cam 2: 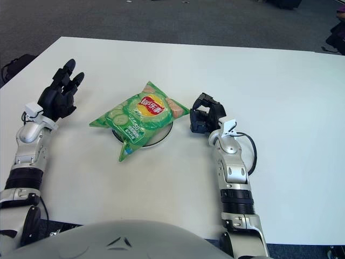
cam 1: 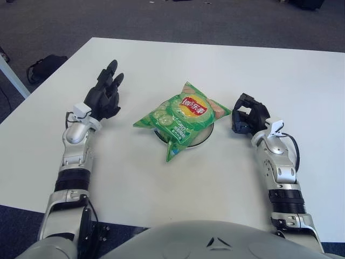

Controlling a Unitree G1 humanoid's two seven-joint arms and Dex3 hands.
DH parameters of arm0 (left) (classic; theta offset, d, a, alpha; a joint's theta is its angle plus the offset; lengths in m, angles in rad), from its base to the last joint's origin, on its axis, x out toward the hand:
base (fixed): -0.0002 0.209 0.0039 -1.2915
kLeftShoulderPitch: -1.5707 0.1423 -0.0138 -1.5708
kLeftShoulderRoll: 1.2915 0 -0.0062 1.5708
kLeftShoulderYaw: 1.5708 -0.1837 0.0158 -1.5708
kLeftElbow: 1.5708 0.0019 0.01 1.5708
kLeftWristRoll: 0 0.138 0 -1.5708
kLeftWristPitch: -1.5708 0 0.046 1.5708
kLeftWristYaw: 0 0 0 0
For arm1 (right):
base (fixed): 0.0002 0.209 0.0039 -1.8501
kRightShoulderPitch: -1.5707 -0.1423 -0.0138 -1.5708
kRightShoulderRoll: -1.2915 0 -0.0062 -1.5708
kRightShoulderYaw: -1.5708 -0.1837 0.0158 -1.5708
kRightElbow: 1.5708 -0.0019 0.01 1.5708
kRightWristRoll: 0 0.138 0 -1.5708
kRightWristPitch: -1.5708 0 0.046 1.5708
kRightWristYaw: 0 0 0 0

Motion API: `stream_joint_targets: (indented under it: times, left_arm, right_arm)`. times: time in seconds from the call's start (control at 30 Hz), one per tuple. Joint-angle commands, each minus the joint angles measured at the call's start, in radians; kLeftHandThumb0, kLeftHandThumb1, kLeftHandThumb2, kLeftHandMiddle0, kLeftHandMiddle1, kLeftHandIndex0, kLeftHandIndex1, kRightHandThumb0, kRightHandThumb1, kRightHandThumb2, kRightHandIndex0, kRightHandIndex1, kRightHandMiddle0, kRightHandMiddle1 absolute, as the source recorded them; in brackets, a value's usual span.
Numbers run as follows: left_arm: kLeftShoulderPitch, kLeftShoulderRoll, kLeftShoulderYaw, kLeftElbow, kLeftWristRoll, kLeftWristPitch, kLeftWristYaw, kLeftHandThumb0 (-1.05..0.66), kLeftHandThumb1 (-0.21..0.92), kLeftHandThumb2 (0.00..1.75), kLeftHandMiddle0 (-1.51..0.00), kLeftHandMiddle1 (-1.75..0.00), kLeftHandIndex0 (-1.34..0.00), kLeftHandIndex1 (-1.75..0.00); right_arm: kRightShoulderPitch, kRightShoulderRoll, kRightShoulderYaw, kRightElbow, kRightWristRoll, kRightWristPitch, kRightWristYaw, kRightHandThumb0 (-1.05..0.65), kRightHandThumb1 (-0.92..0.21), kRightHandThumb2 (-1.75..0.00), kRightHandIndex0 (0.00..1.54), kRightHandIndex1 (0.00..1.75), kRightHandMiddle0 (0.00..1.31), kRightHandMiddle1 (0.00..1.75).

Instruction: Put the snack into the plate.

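Left eye view: snack (cam 1: 181,117) between hands.

Chip bag (cam 1: 180,118): glossy green plastic film. Plate (cam 1: 202,135): smooth, white. Table (cam 1: 178,178): matt white, smooth. Left hand (cam 1: 104,94) and right hand (cam 1: 247,114): matt black. Forearms: silvery metal.

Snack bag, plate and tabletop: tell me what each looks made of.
Snack bag: thin glossy plastic film, going by the crinkles, printed green surface and crimped ends. Plate: mostly covered by the bag; the black rim looks smooth and hard, maybe ceramic or plastic, I cannot tell which. Table: flat matte white top, probably laminate or painted board; no grain shows.
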Motion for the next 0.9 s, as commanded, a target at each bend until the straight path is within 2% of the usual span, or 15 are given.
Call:
stream_joint_targets:
  times: [0.0, 0.03, 0.1, 0.13, 0.23, 0.33, 0.53, 0.87]
  left_arm:
    - [0.039, -0.061, 0.018, -0.051, 0.031, 0.062, 0.123, -0.85, 0.92, 0.84, -0.44, -1.35, -0.06, -1.24]
    - [0.045, -0.072, 0.019, -0.066, 0.036, 0.076, 0.146, -0.80, 0.92, 0.84, -0.49, -1.46, -0.09, -1.37]
    - [0.064, -0.102, 0.015, -0.114, 0.054, 0.130, 0.210, -0.73, 0.92, 0.84, -0.54, -1.58, -0.12, -1.52]
    - [0.073, -0.113, 0.013, -0.135, 0.061, 0.154, 0.234, -0.60, 0.88, 0.79, -0.59, -1.64, -0.17, -1.60]
    - [0.104, -0.141, 0.002, -0.194, 0.087, 0.227, 0.295, -0.45, 0.79, 0.77, -0.68, -1.71, -0.26, -1.70]
    - [0.123, -0.150, -0.008, -0.230, 0.107, 0.273, 0.323, -0.42, 0.68, 0.87, -0.80, -1.73, -0.34, -1.73]
    - [0.173, -0.158, -0.038, -0.282, 0.120, 0.325, 0.317, -0.41, 0.58, 0.99, -0.99, -1.75, -0.41, -1.74]
    - [0.212, -0.135, -0.063, -0.283, 0.108, 0.289, 0.242, -0.41, 0.56, 1.01, -1.09, -1.75, -0.43, -1.75]
  right_arm:
    - [0.063, 0.005, 0.008, 0.054, -0.016, 0.047, -0.002, -0.50, -0.27, -1.37, 1.11, 1.75, 0.65, 1.75]
    - [0.063, 0.005, 0.008, 0.054, -0.016, 0.048, -0.002, -0.50, -0.27, -1.37, 1.11, 1.75, 0.65, 1.75]
    - [0.063, 0.004, 0.009, 0.053, -0.017, 0.048, -0.003, -0.50, -0.27, -1.37, 1.11, 1.75, 0.65, 1.75]
    - [0.063, 0.004, 0.009, 0.053, -0.017, 0.048, -0.003, -0.50, -0.27, -1.37, 1.11, 1.75, 0.65, 1.75]
    - [0.063, 0.003, 0.010, 0.052, -0.017, 0.050, -0.004, -0.50, -0.27, -1.37, 1.11, 1.75, 0.65, 1.75]
    - [0.064, 0.002, 0.010, 0.051, -0.016, 0.051, -0.003, -0.50, -0.27, -1.37, 1.12, 1.75, 0.65, 1.75]
    - [0.064, -0.001, 0.007, 0.049, -0.014, 0.053, -0.004, -0.50, -0.27, -1.37, 1.12, 1.75, 0.65, 1.75]
    - [0.067, 0.001, 0.000, 0.049, -0.014, 0.048, -0.015, -0.50, -0.27, -1.37, 1.12, 1.75, 0.66, 1.75]
